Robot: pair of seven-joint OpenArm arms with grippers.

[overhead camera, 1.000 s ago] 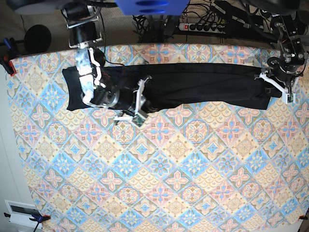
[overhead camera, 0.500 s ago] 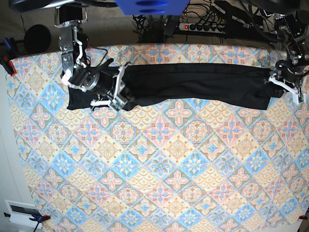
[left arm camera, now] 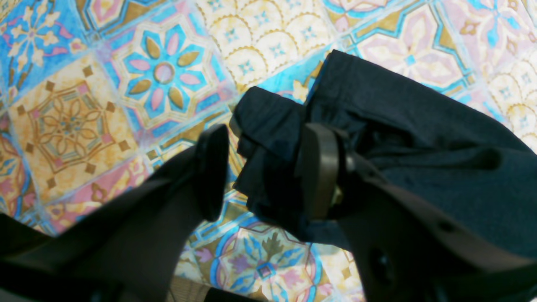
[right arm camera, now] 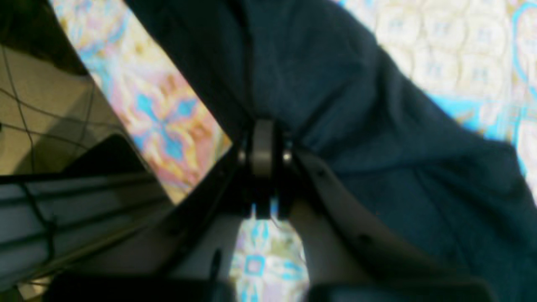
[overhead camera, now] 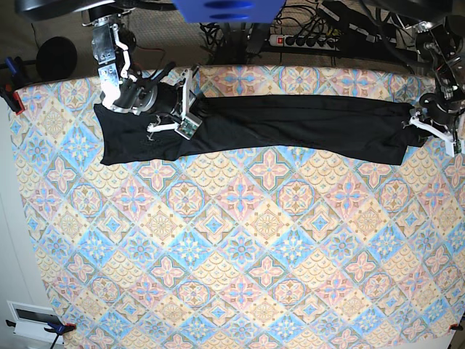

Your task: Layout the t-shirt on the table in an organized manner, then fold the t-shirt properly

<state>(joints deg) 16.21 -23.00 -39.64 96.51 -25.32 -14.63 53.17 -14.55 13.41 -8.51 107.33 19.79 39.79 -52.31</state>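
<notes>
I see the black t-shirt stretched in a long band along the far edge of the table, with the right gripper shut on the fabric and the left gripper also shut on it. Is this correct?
Not quite. The left gripper is open: in the left wrist view its jaws stand apart around the t-shirt's end. The rest holds: the right gripper is shut on the fabric, and the band lies along the table's far edge.

The right gripper [right arm camera: 263, 147] has its fingers pressed tight together, pinching a fold of the t-shirt [right arm camera: 335, 105] between its tips. The left gripper [left arm camera: 264, 172] stands spread, one finger [left arm camera: 212, 170] clear, the other against cloth.
</notes>
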